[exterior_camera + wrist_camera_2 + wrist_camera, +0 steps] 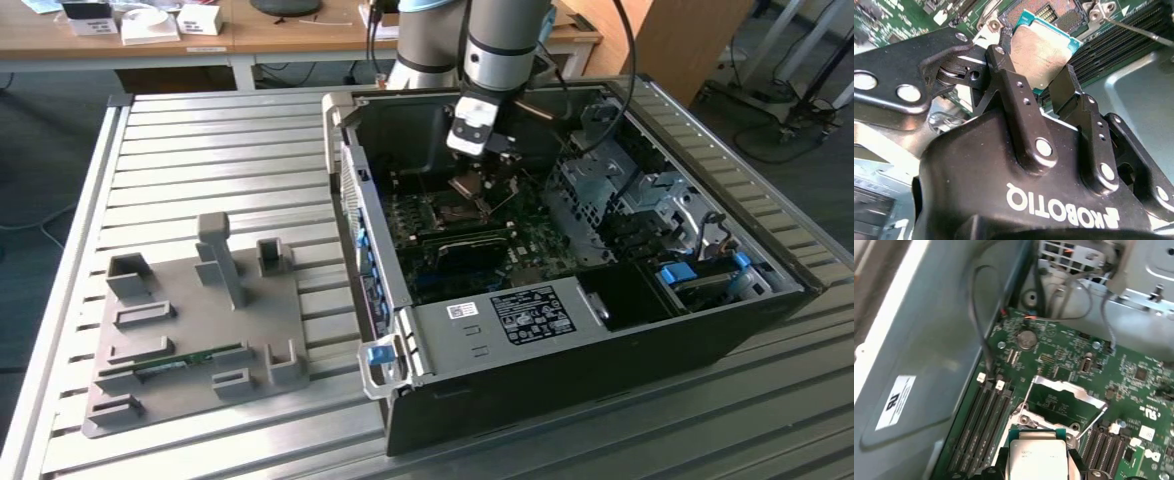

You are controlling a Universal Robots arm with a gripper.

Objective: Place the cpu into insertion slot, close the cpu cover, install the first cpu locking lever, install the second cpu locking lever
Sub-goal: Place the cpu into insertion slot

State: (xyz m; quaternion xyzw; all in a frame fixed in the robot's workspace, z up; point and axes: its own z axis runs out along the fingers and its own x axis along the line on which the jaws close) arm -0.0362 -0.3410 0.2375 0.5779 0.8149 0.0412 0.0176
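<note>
- While the ribbed silver metal worktop [200, 140] carries a grey moulded fixture plate [187, 340] at the exterior view's left, the cpu does not lie there. A thin green memory strip [174, 362] rests in one holder.
- Just to the exterior view's right of the plate, an open black computer case [534, 390] lies on its side. The green motherboard [447, 245] is exposed inside.
- The arm reaches down into the case. The black two-finger gripper [478, 185] hangs over the middle of the board, clamped on the cpu.
- The cpu [1046, 47] is a small flat square chip with a dull silver-grey metal lid and a green rim. The fingers [1019, 100] pinch it on two opposite edges, lid facing the wrist. No marks or damage are visible.
- The insertion slot [1056, 11] is a square dark socket with a metal rim and a field of gold contacts, and it is vacant. The cpu hangs over its near edge, apparently apart from it and not seated.
- The cpu cover [1069, 389] is a thin silvery frame with a cut-out window. It stands swung up on its hinge, on the slot's far side from the gripper, so it is open.
- The thin wire locking levers [1093, 420] stand released beside the slot.
- Long black memory slots [986, 425] run alongside the socket. A grey metal drive cage [627, 185] sits at the exterior view's right.
- Assessment: placement is in hand and not yet finished. Closing the cover and installing both levers are outstanding.
</note>
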